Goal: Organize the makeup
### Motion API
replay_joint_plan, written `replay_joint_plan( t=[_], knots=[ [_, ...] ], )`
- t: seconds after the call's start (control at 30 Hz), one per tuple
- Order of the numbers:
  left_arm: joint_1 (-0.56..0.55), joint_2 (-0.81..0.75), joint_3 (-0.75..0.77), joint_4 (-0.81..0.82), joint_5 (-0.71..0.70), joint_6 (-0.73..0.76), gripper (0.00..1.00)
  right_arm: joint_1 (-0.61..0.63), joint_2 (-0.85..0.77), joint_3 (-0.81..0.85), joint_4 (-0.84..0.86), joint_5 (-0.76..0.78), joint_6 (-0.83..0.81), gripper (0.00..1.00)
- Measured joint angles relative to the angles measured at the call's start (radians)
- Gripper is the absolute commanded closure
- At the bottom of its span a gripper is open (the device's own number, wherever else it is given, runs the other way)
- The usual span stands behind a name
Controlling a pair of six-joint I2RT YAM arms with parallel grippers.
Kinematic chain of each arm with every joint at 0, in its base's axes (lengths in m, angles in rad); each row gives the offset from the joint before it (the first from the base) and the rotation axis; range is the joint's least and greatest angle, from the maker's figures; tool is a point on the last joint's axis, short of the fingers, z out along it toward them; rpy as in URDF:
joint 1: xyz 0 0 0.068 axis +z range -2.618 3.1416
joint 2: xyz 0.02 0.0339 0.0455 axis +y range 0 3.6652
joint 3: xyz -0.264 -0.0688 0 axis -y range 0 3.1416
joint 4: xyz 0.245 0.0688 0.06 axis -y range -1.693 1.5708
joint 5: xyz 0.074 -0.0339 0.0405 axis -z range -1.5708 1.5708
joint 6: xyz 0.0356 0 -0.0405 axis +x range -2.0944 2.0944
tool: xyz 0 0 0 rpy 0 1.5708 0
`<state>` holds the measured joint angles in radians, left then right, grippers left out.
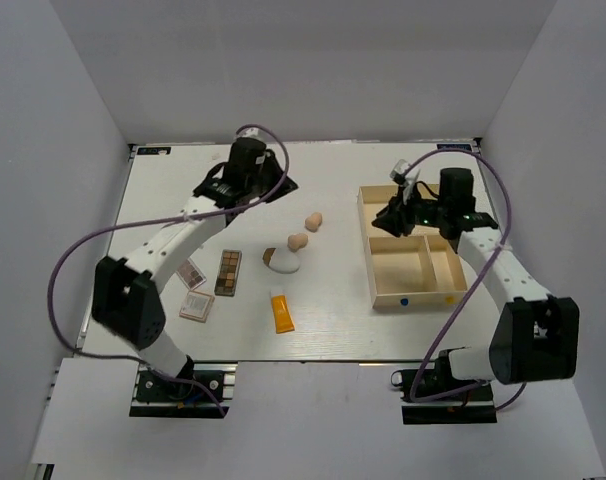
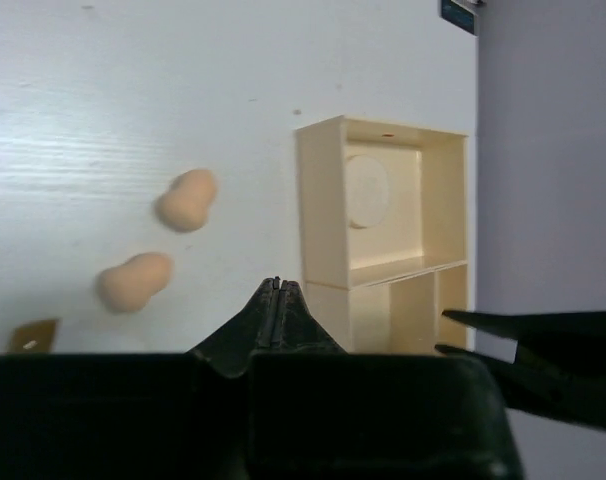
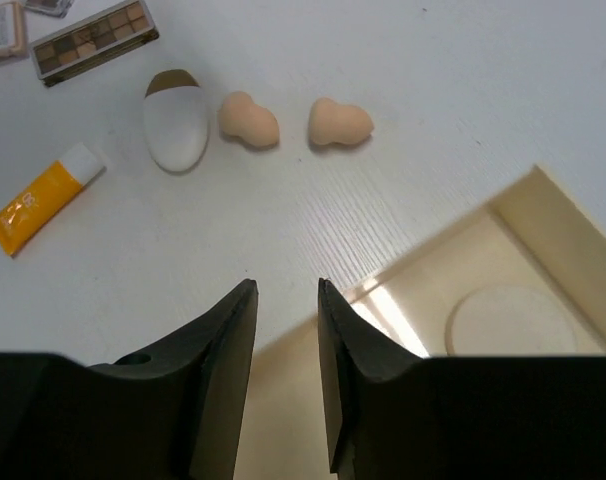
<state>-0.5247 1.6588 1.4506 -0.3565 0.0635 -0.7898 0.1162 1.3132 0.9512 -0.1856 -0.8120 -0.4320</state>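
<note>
From above, your right fingers hang over the far compartment of the box, that arm folded at the elbow and reaching in from the near right. Swing it sideways without lifting first and I'd expect it to clear the walls of the box. Your left fingers sit out at the far side of the counter, arm stretched long. The sponges, teardrop, tube, palette and compact lie loose between the two arms. Send both arms in together and they may clash.

On the left wrist, those fingers are pressed together on nothing, aimed across the counter toward the box. The puff already lies in the far compartment. Come down on a sponge closed like this and you would only shove it.

On the right wrist, the fingers are spread and empty, above the box's edge, pointing toward the sponges. These are round and soft, so an off-centre pinch may let one squirt free. The palette and compact lie flat, so the tips could skid them along.
</note>
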Motion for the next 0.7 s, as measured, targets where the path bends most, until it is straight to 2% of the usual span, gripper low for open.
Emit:
replay_joint_plan(
  t=[0.03, 0.1, 0.13, 0.17, 0.2, 0.23, 0.27, 0.47, 0.57, 0.7],
  knots=[
    [0.009, -0.043, -0.035, -0.013, -0.018, 0.001, 0.88, 0.027, 0.032, 0.023, 0.0, 0.007, -0.003, 0.57],
    [0.018, -0.123, -0.113, -0.04, -0.046, 0.008, 0.72, 0.084, 0.1, 0.072, 0.002, 0.028, -0.005, 0.51],
    [0.018, -0.159, -0.158, -0.051, -0.056, 0.011, 0.64, 0.114, 0.139, 0.101, 0.0, 0.047, -0.004, 0.44],
    [0.018, -0.188, -0.198, -0.066, -0.064, 0.009, 0.52, 0.145, 0.179, 0.135, -0.005, 0.063, -0.002, 0.4],
    [0.018, -0.218, -0.242, -0.089, -0.071, 0.013, 0.48, 0.172, 0.223, 0.172, -0.007, 0.082, 0.003, 0.37],
    [0.017, -0.245, -0.284, -0.103, -0.076, 0.01, 0.44, 0.204, 0.27, 0.214, -0.016, 0.1, 0.007, 0.29],
    [0.017, -0.273, -0.327, -0.116, -0.08, 0.008, 0.4, 0.228, 0.315, 0.256, -0.023, 0.116, 0.012, 0.26],
    [0.017, -0.492, -0.511, -0.158, -0.082, 0.004, 0.35, 0.343, 0.572, 0.471, -0.04, 0.253, 0.054, 0.22],
    [0.017, -0.591, -0.535, -0.164, -0.082, -0.002, 0.34, 0.371, 0.66, 0.537, -0.048, 0.326, 0.062, 0.22],
    [0.017, -0.645, -0.547, -0.173, -0.084, -0.011, 0.34, 0.402, 0.747, 0.605, -0.054, 0.418, 0.059, 0.23]
  ],
)
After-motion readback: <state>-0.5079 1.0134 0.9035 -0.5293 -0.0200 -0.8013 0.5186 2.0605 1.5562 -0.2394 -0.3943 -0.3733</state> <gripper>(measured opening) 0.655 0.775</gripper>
